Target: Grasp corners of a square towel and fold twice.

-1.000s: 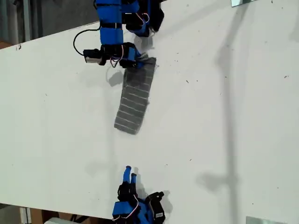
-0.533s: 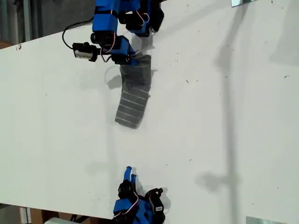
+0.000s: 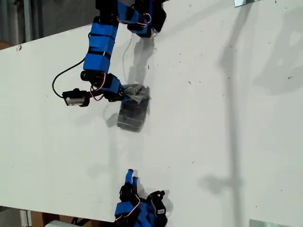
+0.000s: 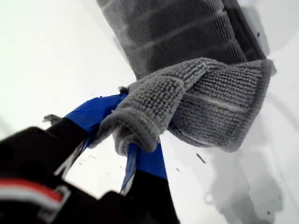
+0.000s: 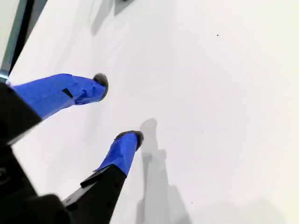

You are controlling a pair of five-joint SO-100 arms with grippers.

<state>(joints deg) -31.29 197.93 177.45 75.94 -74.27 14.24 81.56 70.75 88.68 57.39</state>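
Note:
The grey striped towel (image 3: 134,112) lies as a short folded bundle on the white table (image 3: 227,118), a little toward the exterior view's left of centre. My first gripper (image 3: 127,97) is shut on a bunched end of the towel (image 4: 205,93) and holds that end lifted over the flat striped part. The first wrist view shows the blue fingers (image 4: 96,112) pinching the cloth at my first gripper (image 4: 124,135). My second gripper (image 3: 131,178) rests near the exterior view's bottom edge. It stands open (image 5: 117,111) over bare table, well apart from the towel.
The first arm (image 3: 102,40) reaches in from the exterior view's top, with a loose black cable (image 3: 59,80) beside it. Small dark specks dot the table. Two metal brackets (image 3: 246,2) sit at the exterior view's right corners.
My first gripper has carried the towel's held end from the exterior view's top down over the rest of the cloth, so the long strip is now a short bundle. The second arm stayed put.

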